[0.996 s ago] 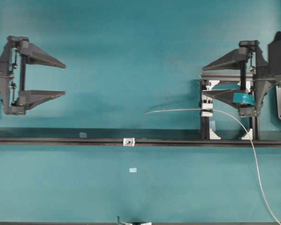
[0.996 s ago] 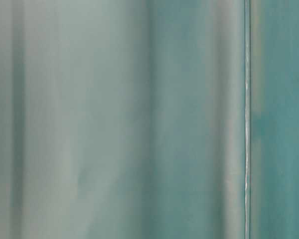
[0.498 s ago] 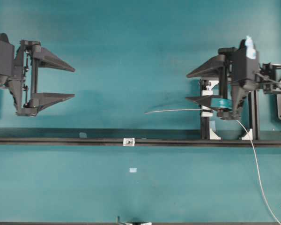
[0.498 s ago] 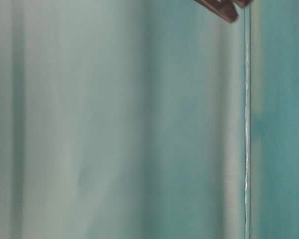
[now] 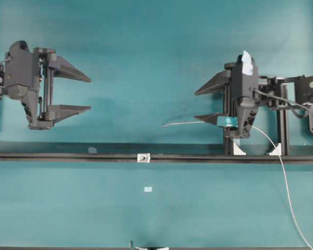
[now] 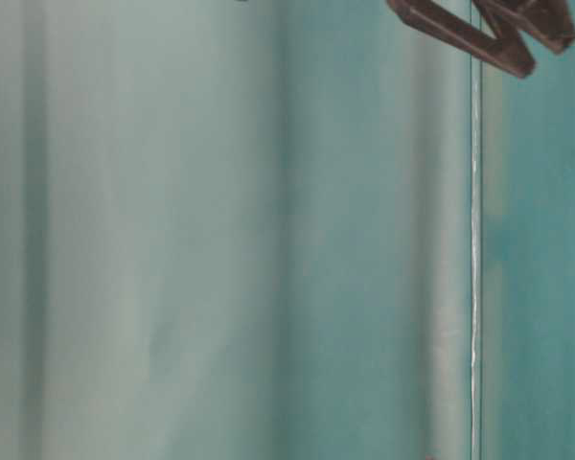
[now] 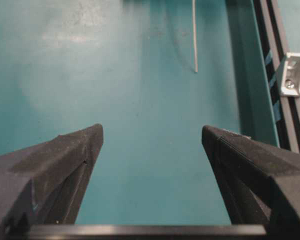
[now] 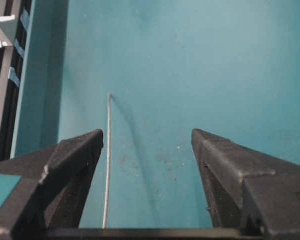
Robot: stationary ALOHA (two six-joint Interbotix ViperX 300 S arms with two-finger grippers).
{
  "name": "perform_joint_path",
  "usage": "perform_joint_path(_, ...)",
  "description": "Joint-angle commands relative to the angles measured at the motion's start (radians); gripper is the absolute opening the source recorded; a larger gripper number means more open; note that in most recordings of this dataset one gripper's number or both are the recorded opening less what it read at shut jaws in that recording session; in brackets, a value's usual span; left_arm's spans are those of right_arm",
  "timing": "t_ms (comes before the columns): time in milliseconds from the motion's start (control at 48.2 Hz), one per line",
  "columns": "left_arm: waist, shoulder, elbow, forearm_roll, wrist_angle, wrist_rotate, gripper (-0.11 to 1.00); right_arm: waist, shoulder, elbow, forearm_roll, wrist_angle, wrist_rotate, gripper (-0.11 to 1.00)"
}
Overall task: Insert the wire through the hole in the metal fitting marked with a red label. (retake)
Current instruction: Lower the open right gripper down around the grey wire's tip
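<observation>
Your teal counter (image 5: 146,62) carries a black rail (image 5: 68,156) across the lower middle. Left gripper (image 5: 88,94) and right gripper (image 5: 197,105) both show jaws spread, empty. The wire (image 5: 190,123) lies right of centre; the metal fitting (image 5: 143,157) sits mid-rail.

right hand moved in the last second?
Yes. The right hand has advanced left in the overhead view, now ahead of the white clamp post on the black rail, jaws open.

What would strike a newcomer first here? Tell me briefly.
Two open black pincers face each other across the teal table: the left pincer at far left, the right pincer right of centre. The thin wire juts leftward beside the right pincer, above the black rail carrying the small metal fitting.
</observation>
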Motion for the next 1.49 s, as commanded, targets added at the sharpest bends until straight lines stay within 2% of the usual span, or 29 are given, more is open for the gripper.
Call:
perform_joint_path(0, 0.005, 0.015, -0.026, -0.003, -0.009, -0.002, 0.57, 0.003, 0.015, -0.026, 0.002, -0.011, 0.011, 0.81)
perform_joint_path(332, 0.005, 0.089, -0.051, -0.003, -0.011, -0.002, 0.57, 0.031, 0.094, -0.063, 0.002, -0.028, 0.015, 0.81)
perform_joint_path(768, 0.005, 0.152, -0.086, -0.002, -0.015, -0.002, 0.57, 0.031, 0.187, -0.094, 0.003, -0.032, 0.026, 0.81)
perform_joint_path(1183, 0.005, 0.173, -0.095, -0.003, -0.014, -0.002, 0.57, 0.020, 0.213, -0.100, 0.023, -0.035, 0.026, 0.81)
perform_joint_path(1473, 0.005, 0.173, -0.095, -0.003, -0.014, 0.000, 0.57, 0.018, 0.225, -0.103, 0.023, -0.086, 0.025, 0.81)
